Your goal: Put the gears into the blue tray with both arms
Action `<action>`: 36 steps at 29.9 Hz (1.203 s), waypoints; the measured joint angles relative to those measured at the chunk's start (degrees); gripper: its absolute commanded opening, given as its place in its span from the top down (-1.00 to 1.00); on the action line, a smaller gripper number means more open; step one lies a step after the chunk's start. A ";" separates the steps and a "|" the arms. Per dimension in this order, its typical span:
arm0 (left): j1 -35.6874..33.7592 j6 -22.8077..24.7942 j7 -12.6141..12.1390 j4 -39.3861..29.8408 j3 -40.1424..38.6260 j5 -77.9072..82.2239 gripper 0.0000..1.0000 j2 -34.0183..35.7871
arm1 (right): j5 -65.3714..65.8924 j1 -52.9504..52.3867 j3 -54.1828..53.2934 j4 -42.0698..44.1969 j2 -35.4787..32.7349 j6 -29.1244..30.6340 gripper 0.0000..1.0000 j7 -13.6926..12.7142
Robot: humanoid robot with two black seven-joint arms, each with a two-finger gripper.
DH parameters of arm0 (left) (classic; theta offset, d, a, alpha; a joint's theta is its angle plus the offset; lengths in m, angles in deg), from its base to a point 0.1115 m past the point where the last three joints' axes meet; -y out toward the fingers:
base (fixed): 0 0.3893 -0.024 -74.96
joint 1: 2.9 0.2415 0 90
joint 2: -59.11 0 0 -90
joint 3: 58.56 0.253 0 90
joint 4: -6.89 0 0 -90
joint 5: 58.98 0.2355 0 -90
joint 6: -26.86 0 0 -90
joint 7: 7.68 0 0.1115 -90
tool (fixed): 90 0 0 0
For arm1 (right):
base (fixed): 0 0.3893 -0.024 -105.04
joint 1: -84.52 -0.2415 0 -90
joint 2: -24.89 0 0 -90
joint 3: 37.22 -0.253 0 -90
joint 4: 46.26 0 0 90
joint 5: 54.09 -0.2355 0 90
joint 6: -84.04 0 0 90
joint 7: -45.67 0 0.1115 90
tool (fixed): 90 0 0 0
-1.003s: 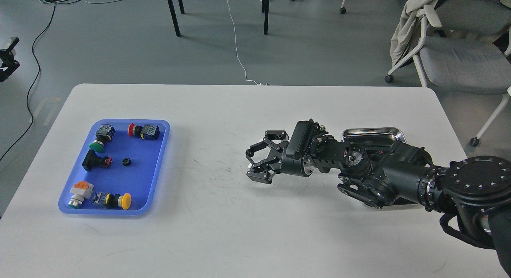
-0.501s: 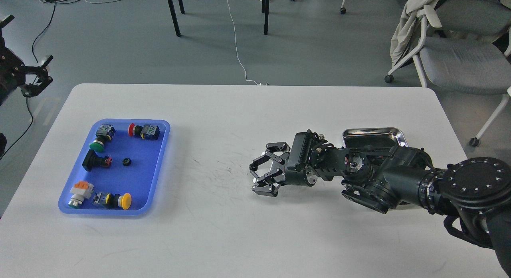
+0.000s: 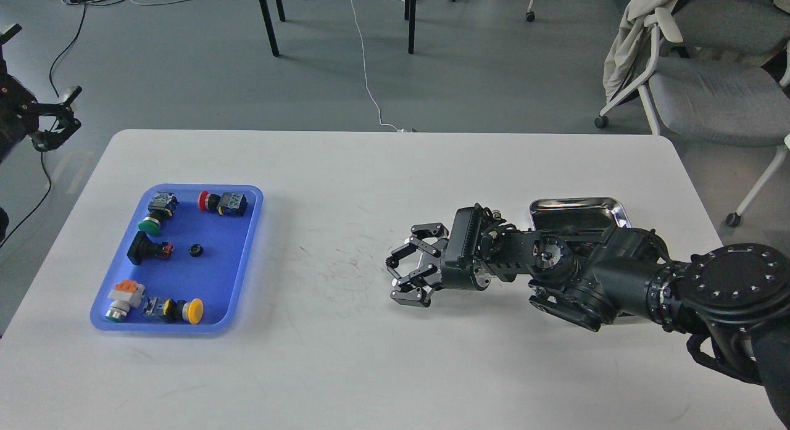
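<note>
The blue tray (image 3: pixel 213 282) lies at the table's left. One gear (image 3: pixel 195 250), small, black and round, rests near its middle among coloured push-button switches. My right gripper (image 3: pixel 395 278) hangs low over the middle of the white table, fingers pointing left and standing a small gap apart. I see nothing between them. My left gripper (image 3: pixel 58 116) is at the far left edge, off the table and above the floor, with its fingers spread. No other gears show.
A shiny steel tray (image 3: pixel 577 206) sits behind my right arm, mostly covered by it. Several switches (image 3: pixel 223 203) fill the blue tray's top, left and bottom. Chairs and table legs stand on the floor beyond the table's far edge.
My right gripper has dropped slightly toward the table and its fingers have narrowed from a wide spread. My left gripper has come further into view at the far left.
</note>
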 measured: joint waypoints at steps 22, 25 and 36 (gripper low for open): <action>0.62 1.18 0.03 -0.45 0.19 0.08 -0.97 -0.04 | -10.49 -0.57 -13.69 0.68 0.00 -0.27 -0.55 -0.26; 1.32 2.53 0.02 -0.56 0.17 -0.08 -0.97 -0.20 | -16.33 -1.64 -17.95 0.68 0.00 -0.02 -0.67 -0.31; 1.49 4.82 1.81 -0.59 0.26 0.16 -0.97 -2.67 | -44.44 -8.41 -21.64 -2.74 -2.60 0.40 -0.85 -1.74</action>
